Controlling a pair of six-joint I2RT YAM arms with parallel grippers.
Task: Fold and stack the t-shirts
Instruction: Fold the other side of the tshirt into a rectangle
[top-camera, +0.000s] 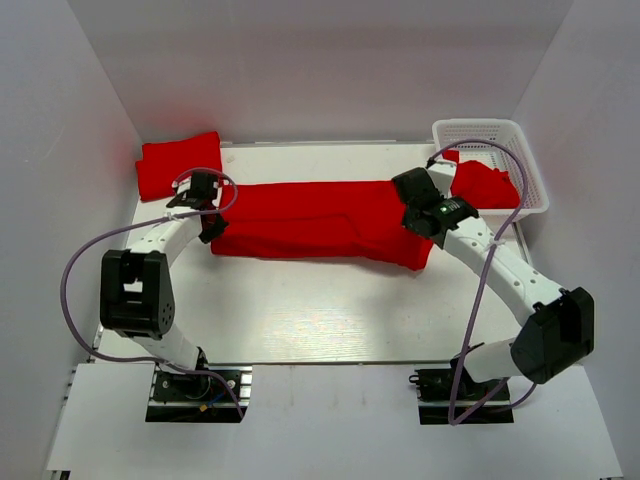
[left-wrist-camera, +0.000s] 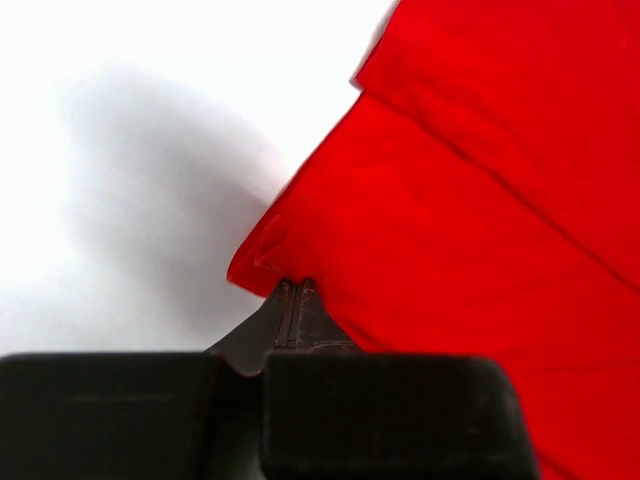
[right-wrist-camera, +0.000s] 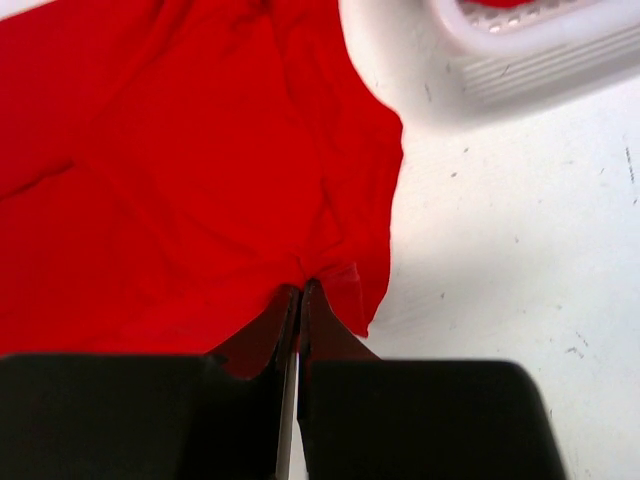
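Observation:
A red t-shirt (top-camera: 315, 220) lies folded lengthwise across the middle of the table. My left gripper (top-camera: 208, 205) is at its left end, shut on the cloth edge; in the left wrist view the gripper (left-wrist-camera: 296, 285) pinches a corner of the t-shirt (left-wrist-camera: 460, 260). My right gripper (top-camera: 418, 205) is at the right end, shut on the cloth; in the right wrist view the gripper (right-wrist-camera: 303, 288) pinches the t-shirt (right-wrist-camera: 190, 170). A folded red t-shirt (top-camera: 178, 165) lies at the back left. Another red t-shirt (top-camera: 487, 184) lies in the basket.
A white lattice basket (top-camera: 500, 135) stands at the back right; its corner shows in the right wrist view (right-wrist-camera: 500, 55). White walls close the table on the left, back and right.

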